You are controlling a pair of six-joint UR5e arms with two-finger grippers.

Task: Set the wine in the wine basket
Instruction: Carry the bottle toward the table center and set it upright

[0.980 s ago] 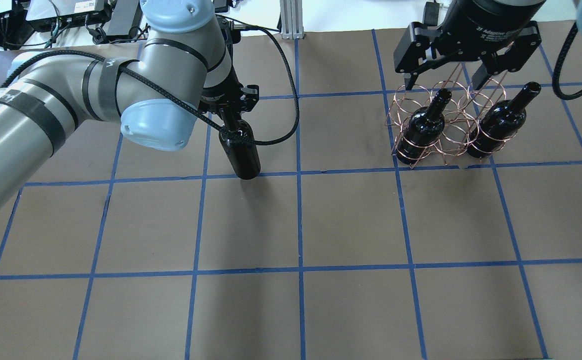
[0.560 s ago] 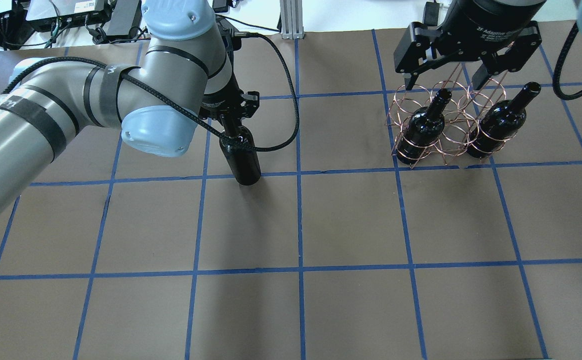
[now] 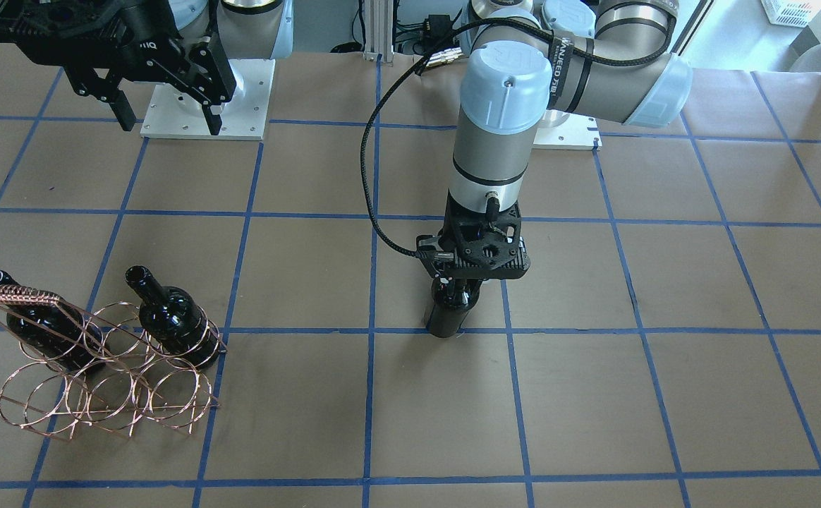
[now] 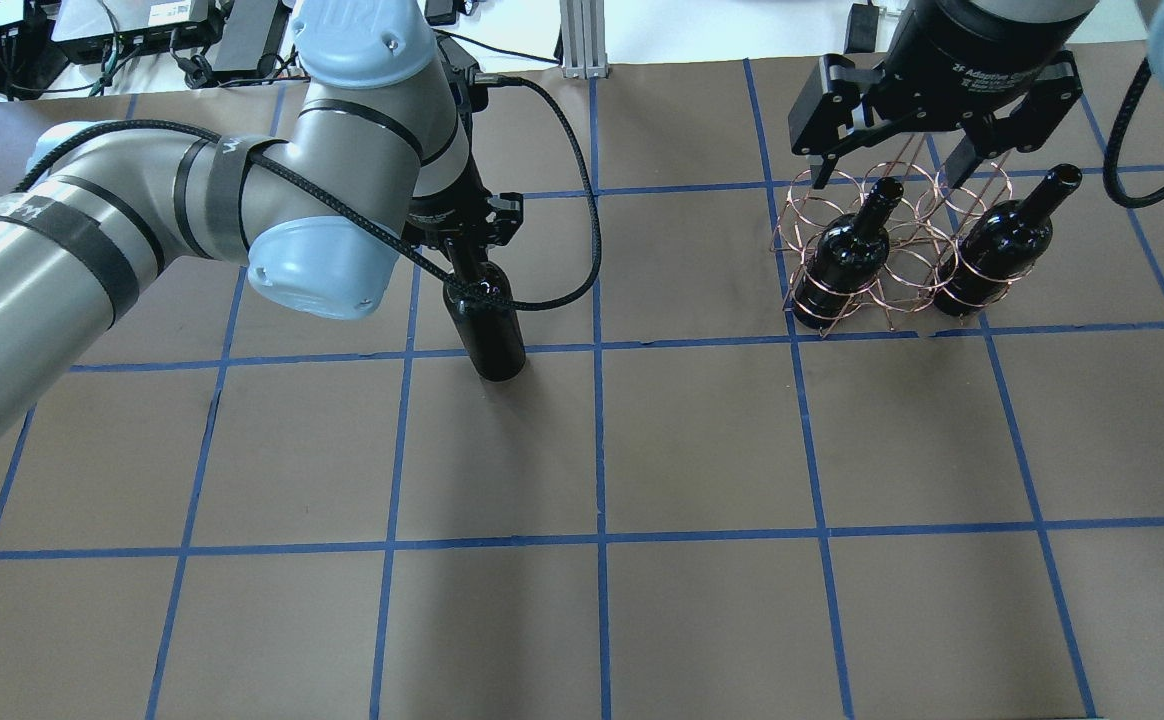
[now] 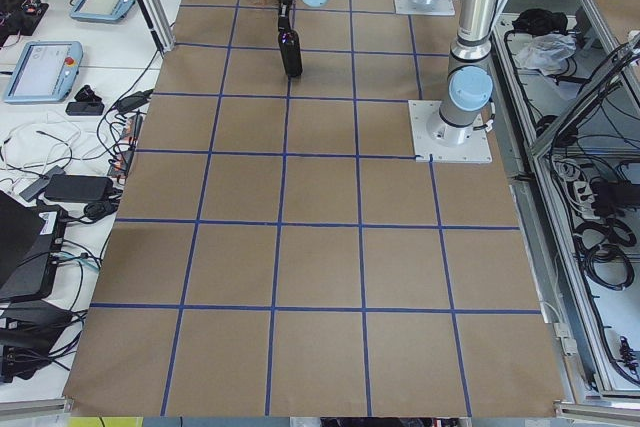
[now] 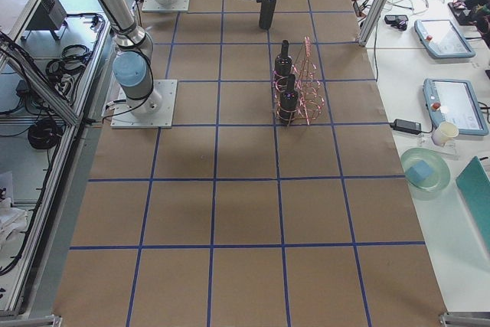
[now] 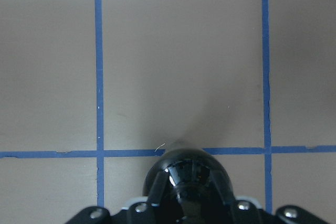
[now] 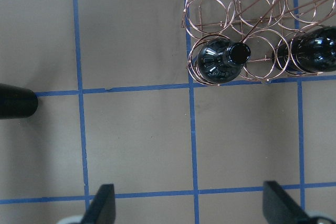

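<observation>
My left gripper (image 4: 469,243) is shut on the neck of a near-black wine bottle (image 4: 487,330) and holds it upright at the table's middle left. I cannot tell whether its base touches the table. It also shows in the front view (image 3: 449,316) and, from above, in the left wrist view (image 7: 186,174). The copper wire wine basket (image 4: 900,262) stands at the far right, with one bottle (image 4: 845,258) in its left ring and another bottle (image 4: 1004,240) in its right ring. The middle ring is empty. My right gripper (image 4: 887,165) is open and hangs high over the basket's far side.
The table is covered in brown paper with a blue tape grid (image 4: 599,440). Cables and boxes (image 4: 142,30) lie beyond the far edge. The left arm's black cable (image 4: 582,200) loops beside the held bottle. Both arm bases (image 3: 202,106) stand at the table's robot side.
My left arm has shifted the held bottle a little toward the view's front. The right gripper and the basket have hardly moved.
</observation>
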